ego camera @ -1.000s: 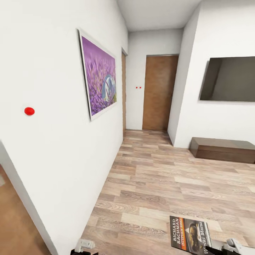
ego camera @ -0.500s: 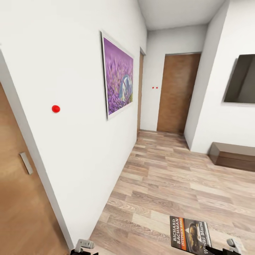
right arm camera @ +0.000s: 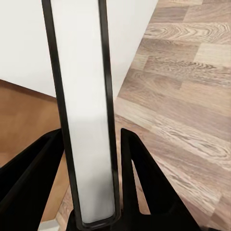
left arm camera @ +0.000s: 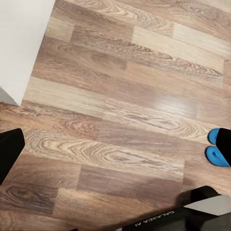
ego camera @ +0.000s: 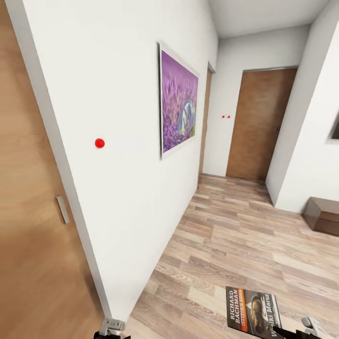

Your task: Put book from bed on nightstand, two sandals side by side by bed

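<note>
Right wrist view: black-and-orange book (ego camera: 253,313), white page edges, clamped edge-on between right gripper (right arm camera: 91,211) fingers.

Bright, even light — soft shadows, sharp focus, edges stretched wide.

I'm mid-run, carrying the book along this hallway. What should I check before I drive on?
1. Black and orange paperback book held in right pincer: ok, a finger sits against each cover.
2. Left pincer load: cannot tell; a bright blue shape shows beside one finger.
3. Clearance to the white wall on the left: cannot tell, it looks tight.
4. Light wood-plank floor ahead: ok, no obstacle visible.
5. Way out: cannot tell; the brown wooden door at the hallway's end looks shut.
</note>
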`<state>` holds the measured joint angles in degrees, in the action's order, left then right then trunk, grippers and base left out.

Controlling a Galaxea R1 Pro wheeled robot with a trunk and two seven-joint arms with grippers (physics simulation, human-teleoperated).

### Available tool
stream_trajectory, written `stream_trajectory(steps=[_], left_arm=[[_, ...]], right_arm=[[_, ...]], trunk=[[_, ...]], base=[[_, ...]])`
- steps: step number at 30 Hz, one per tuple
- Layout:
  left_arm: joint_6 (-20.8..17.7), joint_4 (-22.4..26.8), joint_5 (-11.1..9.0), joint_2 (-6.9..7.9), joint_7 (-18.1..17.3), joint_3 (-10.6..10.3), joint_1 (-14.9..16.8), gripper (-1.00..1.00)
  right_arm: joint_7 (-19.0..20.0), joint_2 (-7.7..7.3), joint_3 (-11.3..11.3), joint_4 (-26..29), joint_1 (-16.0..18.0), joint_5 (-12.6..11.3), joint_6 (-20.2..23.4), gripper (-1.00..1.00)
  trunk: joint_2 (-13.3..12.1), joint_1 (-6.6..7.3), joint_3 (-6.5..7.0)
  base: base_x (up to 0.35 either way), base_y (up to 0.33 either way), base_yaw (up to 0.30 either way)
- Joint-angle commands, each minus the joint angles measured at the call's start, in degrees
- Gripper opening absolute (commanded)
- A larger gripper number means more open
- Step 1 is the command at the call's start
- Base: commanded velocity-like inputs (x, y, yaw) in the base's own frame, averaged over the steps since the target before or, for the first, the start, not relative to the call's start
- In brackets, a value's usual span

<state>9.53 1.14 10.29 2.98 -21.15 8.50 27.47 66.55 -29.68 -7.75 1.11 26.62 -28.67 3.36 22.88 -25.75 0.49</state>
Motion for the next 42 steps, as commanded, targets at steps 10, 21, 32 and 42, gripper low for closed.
stream_trajectory(steps=[10,21,32,42], left_arm=[[0.2,0.0,0.6,0.01,-0.1,0.5,0.0,1.00],[0.2,0.0,0.5,0.01,-0.1,0.6,0.0,1.00],[0.2,0.0,0.5,0.01,-0.1,0.6,0.0,1.00],[0.2,0.0,0.5,0.01,-0.1,0.6,0.0,1.00]], right_arm=[[0.2,-0.02,-0.4,0.0,0.0,-0.6,0.4,-1.00],[0.2,-0.02,-0.4,0.0,0.0,-0.6,0.4,-1.00],[0.3,-0.02,-0.4,0.1,0.0,-0.6,0.3,-1.00],[0.3,-0.02,-0.4,0.1,0.0,-0.6,0.4,-1.00]], trunk=[[0.0,-0.03,-0.02],[0.0,-0.03,-0.02],[0.0,-0.03,-0.02],[0.0,-0.03,-0.02]], base=[[0.243,0.000,0.013],[0.159,0.000,0.000],[0.073,0.000,-0.129],[0.136,0.000,-0.014]])
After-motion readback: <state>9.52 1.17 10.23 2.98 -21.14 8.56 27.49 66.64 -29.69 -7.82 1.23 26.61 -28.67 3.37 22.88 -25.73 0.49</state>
